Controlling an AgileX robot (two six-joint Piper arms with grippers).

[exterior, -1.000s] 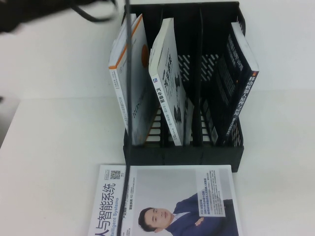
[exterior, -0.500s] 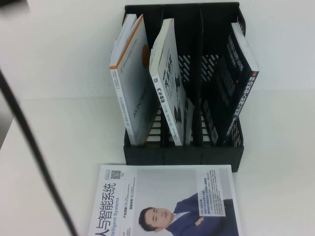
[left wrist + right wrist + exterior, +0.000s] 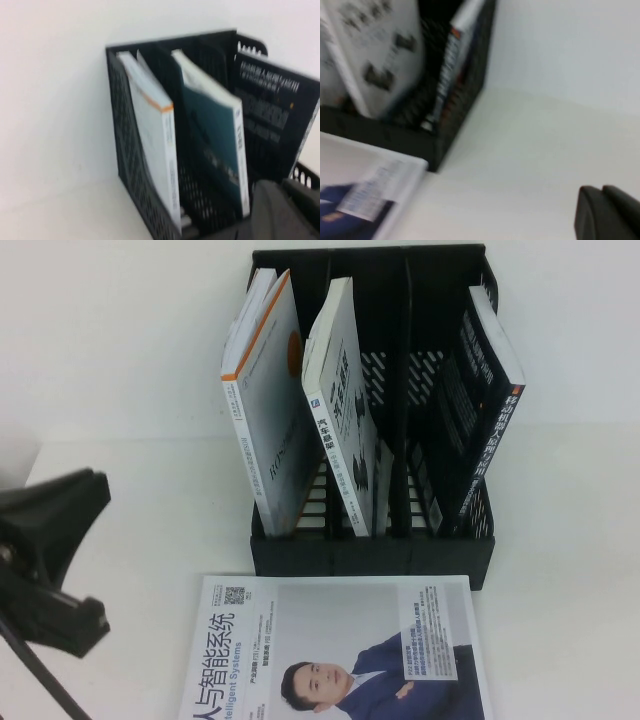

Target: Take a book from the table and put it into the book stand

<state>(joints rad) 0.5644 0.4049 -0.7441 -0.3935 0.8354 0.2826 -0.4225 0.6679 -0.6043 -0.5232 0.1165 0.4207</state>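
Observation:
A black book stand (image 3: 370,550) stands at the back middle of the white table with three upright books: an orange-edged one (image 3: 265,410), a white one (image 3: 338,410) and a dark one (image 3: 485,410). A large book with a man's portrait (image 3: 335,650) lies flat just in front of the stand. My left arm (image 3: 50,560) shows at the lower left, apart from the flat book. My left gripper (image 3: 287,200) is shut and empty, facing the stand (image 3: 145,200). My right gripper (image 3: 601,192) is shut and empty over bare table, to the right of the stand (image 3: 450,125); it is out of the high view.
A white wall rises right behind the stand. Each slot of the stand holds a book. Bare table (image 3: 560,540) lies on both sides of the stand.
A dark cable swept across the left side of the high view, and my left arm has come into view at the lower left. The books and stand have not moved.

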